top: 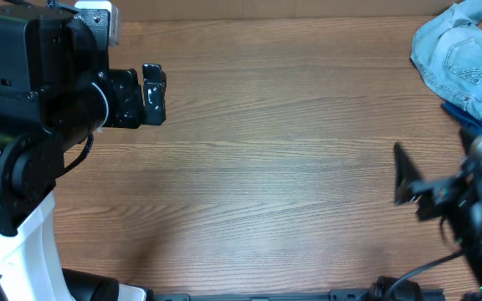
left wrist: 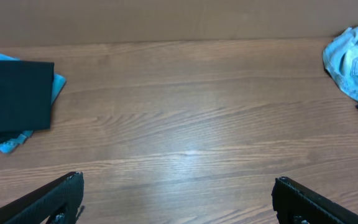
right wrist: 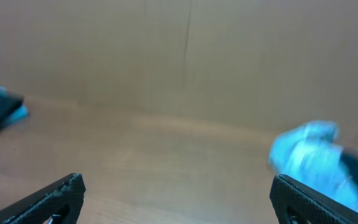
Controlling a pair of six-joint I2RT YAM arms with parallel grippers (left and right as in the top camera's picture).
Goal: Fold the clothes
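The left gripper (top: 154, 94) hangs over the left part of the wooden table (top: 266, 184). Its jaws stand wide apart with nothing between them, and in its own wrist view only bare wood shows between the two black fingers (left wrist: 51, 198). The right gripper (top: 407, 177) is near the right edge, blurred from above. Its wrist view is blurred too, but its jaws are also spread wide and hold nothing.

A crumpled light-blue denim garment (top: 457, 57) lies in the far right corner, well away from both grippers. A strip of royal-blue fabric (top: 469, 117) pokes out from under its near edge. From the left wrist, a neatly folded black garment (left wrist: 14, 93) sits at the left on top of a light-blue piece (left wrist: 11, 143).
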